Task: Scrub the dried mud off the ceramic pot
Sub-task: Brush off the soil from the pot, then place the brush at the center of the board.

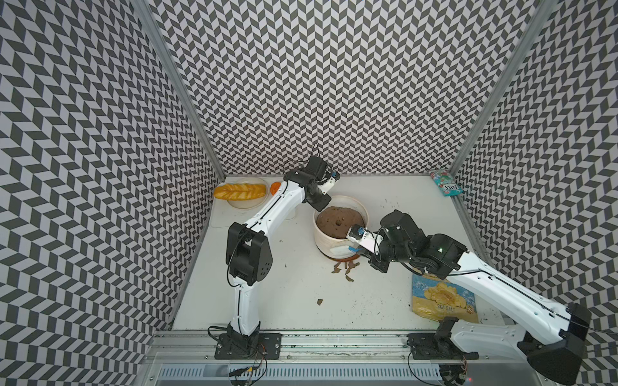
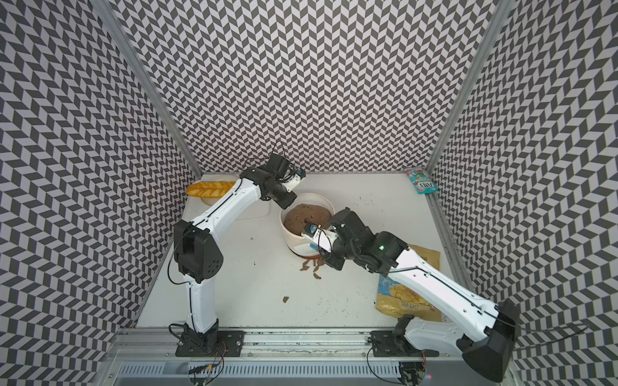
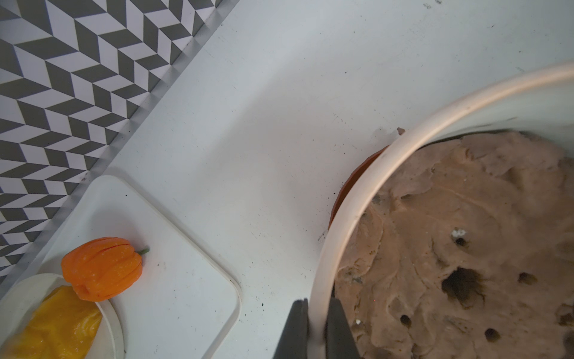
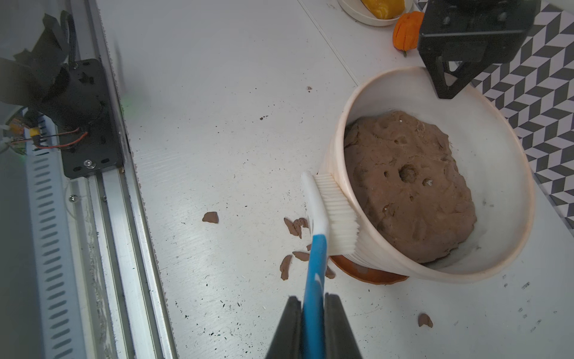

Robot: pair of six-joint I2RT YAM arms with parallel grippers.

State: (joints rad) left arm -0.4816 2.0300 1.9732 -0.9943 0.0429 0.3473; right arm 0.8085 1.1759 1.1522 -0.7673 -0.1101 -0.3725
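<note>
The white table [image 1: 301, 300] carries everything, with the ceramic pot [image 1: 321, 241] near its middle, between the two arms. It is the biggest vessel here and heavy with a mound of brown soil [image 1: 339, 220]. It stands on an orange-brown saucer [image 4: 369, 273] that shows only at its foot.

The left gripper [image 3: 316, 304] is closed on the pot's far rim, one jaw outside the wall and one inside. That hold looks meant to brace the pot so it neither turns nor slides when it is pushed from the opposite side.

The right gripper [image 4: 313, 300] is clamped on the blue handle of a brush [image 4: 320, 217]. The handle runs up to a white head whose bristles press flat against the ribbed outer wall well below the rim. Set like this, the bristles can rake along the ribs.

The dried mud [image 4: 296, 226] lies as small brown flakes on the table, clustered beside the saucer below the brush, with a few strays farther off. Whether any mud clings under the bristles I cannot tell.
</note>
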